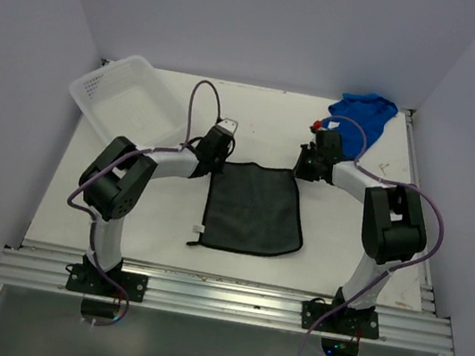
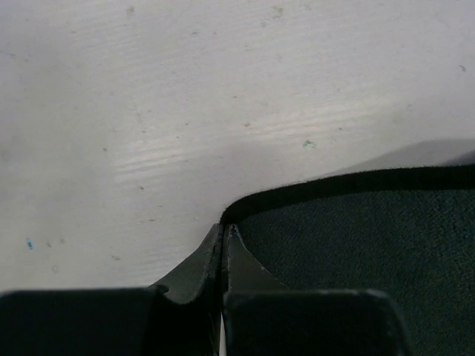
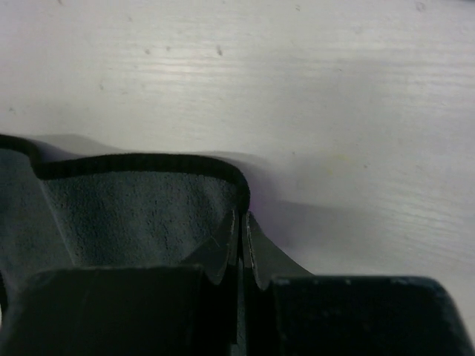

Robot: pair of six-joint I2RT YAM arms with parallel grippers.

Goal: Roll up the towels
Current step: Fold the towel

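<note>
A dark, near-black towel (image 1: 255,210) lies spread flat in the middle of the table, with a small white tag (image 1: 198,227) at its near left corner. My left gripper (image 1: 218,161) is shut on its far left corner; in the left wrist view the jaws (image 2: 225,230) pinch the hemmed edge of the towel (image 2: 356,245). My right gripper (image 1: 303,169) is shut on the far right corner, where the cloth (image 3: 133,215) bulges up beside the closed fingers (image 3: 243,216). A royal blue towel (image 1: 363,113) lies crumpled at the back right corner.
A white plastic basket (image 1: 124,97) sits tilted at the back left, close to the left arm. Walls enclose the table on three sides. A metal rail (image 1: 219,297) runs along the near edge.
</note>
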